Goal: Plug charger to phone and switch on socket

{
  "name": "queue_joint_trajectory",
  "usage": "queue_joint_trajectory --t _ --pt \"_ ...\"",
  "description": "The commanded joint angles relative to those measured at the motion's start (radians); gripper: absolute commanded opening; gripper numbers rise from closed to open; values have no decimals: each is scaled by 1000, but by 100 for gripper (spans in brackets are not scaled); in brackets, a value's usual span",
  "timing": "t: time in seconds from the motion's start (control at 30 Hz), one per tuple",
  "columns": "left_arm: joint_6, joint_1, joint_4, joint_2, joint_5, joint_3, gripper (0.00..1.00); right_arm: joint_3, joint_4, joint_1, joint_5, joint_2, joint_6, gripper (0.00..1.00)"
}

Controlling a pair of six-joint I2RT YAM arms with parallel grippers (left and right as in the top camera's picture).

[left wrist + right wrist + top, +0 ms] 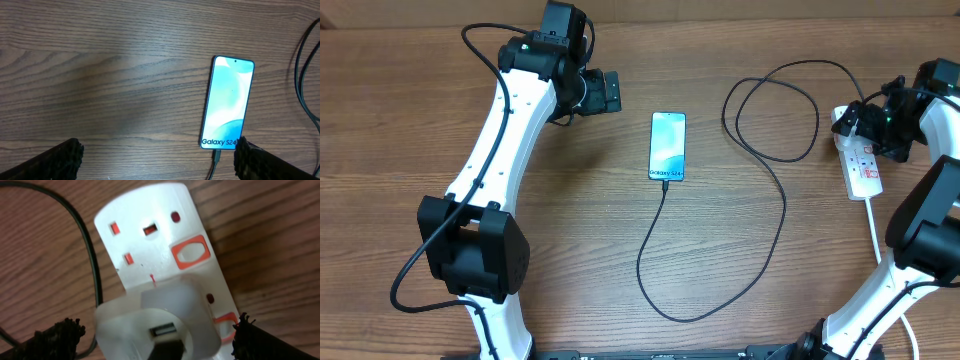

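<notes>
1. We saw the left gripper (157, 162) spread open and empty above the table (100, 75), with the lit phone (227, 102) flat just beyond its right fingertip.
2. The charger (783, 200) cable met the phone's bottom edge.
3. The right gripper (155, 340) hung open over the socket (165, 245), its fingers flanking a white adapter (160, 315).

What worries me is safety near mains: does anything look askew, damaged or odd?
Nothing looks damaged or spilled. The charger cable sprawls in loose loops between the phone and the power strip, which lies slightly slanted.
</notes>
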Motion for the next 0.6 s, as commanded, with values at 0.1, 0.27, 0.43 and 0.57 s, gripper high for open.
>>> queue_joint_trajectory --t 0.1,0.27,0.43,0.57 --pt "23 4 -2 -24 -13 20 100 -44 55 0 -81 8 3 100" --pt "23 4 -2 -24 -13 20 100 -45 35 0 -81 8 3 100" --pt "23 4 -2 -24 -13 20 100 -45 25 0 -81 8 3 100" --pt "23 4 -2 -24 -13 20 100 -45 13 0 -81 8 3 100"
